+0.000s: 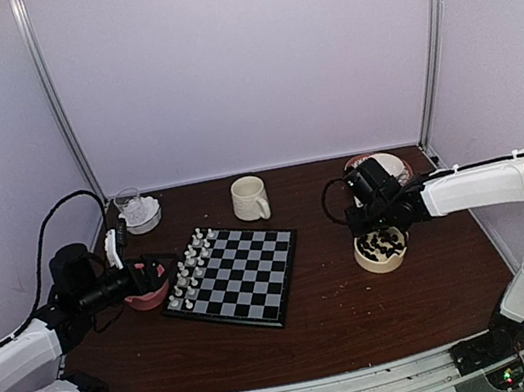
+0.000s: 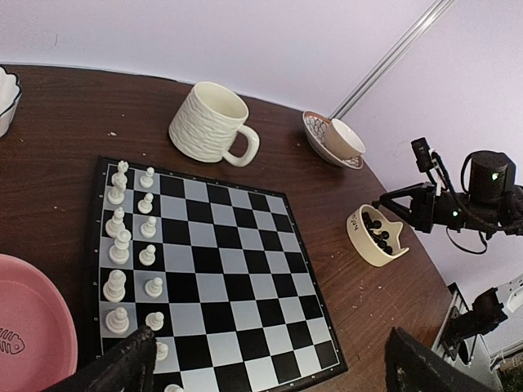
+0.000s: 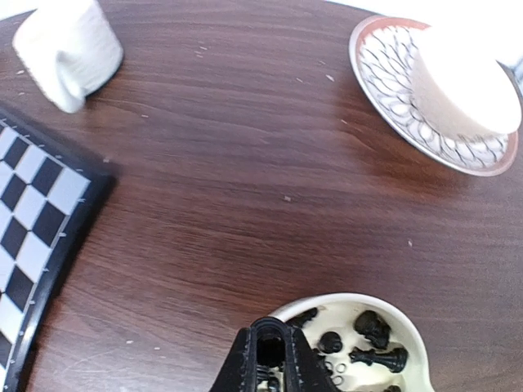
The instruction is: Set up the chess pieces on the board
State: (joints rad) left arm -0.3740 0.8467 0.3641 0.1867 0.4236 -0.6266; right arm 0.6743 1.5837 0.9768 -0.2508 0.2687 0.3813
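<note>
My right pincer (image 3: 270, 363), clenched just above the cream bowl (image 3: 351, 298) of black pieces (image 3: 374, 327), maybe pinches one; left pincer (image 2: 274, 366) released.

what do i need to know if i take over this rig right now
Left gripper: open, empty, over the pink bowl beside the board.
Right gripper: shut, just above the cream bowl of black pieces; I cannot tell whether it holds one.
Done: white pieces stand in two rows along the board's left side.
Left: every black piece in view is in or just above the cream bowl, none on the board. The board's right side is bare.
</note>
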